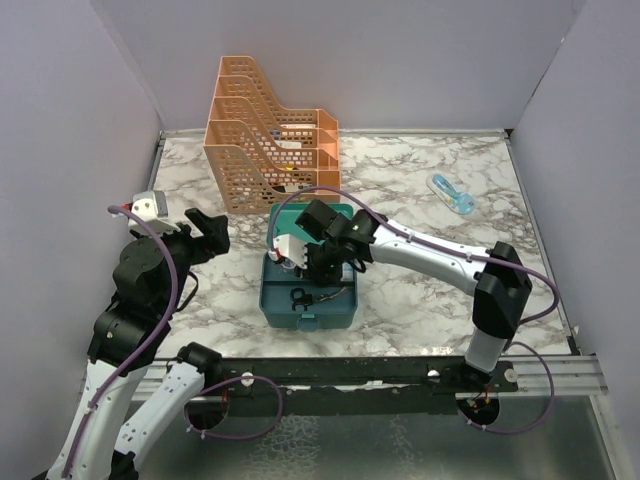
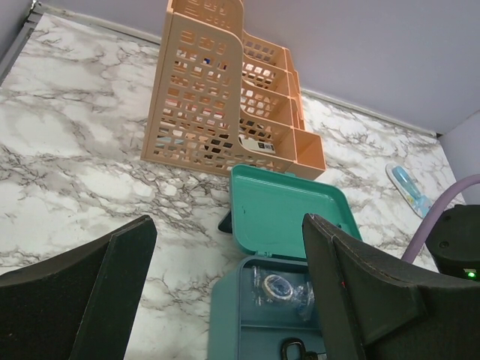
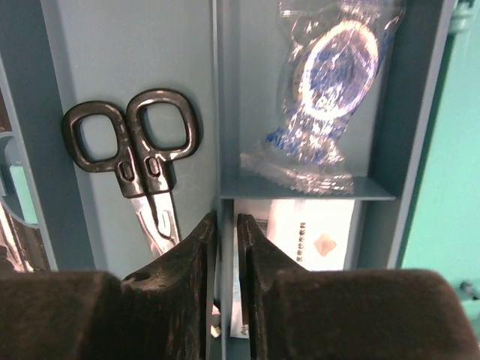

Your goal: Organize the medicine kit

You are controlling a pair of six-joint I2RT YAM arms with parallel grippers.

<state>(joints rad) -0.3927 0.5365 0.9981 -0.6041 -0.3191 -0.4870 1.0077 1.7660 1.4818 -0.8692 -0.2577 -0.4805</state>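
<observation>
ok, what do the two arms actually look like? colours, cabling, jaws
They match. The left arm and right arm have glossy white links joined by chunky black joint housings. A thin purple cable loops outside each. The jaws are matte black, with flat wedge-shaped fingers. The left wrist carries a small white camera block with a red accent. One black housing shows a green light.

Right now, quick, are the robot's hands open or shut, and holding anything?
Left gripper: open, empty.
Right gripper: almost shut, down in the kit; nothing seen held.

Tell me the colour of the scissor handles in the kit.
Black. The scissors show best in the right wrist view.
</observation>
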